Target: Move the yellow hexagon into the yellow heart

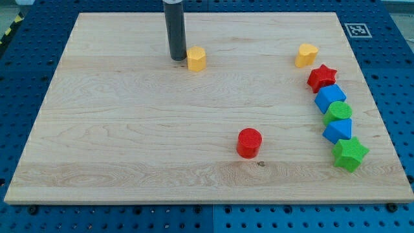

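Wooden worktop (129, 129) lies on a blue pegboard (26, 65); a printed marker (357, 29) sits at the view's top right corner. The dark rod (174, 29) stands upright near the view's top, left of centre. My tip (176, 59) rests on the worktop, touching or just beside the left face of the yellow hexagon (196, 58). No claw is fitted, so no claw state applies. The yellow heart (306, 55) lies well apart from the hexagon, toward the view's right, at about the same height. Below the heart, a close column runs down the right edge: red star (321, 77), blue block (329, 98), green cylinder (339, 112), second blue block (338, 130), green star (350, 154). A red cylinder (249, 143) stands alone, lower centre.
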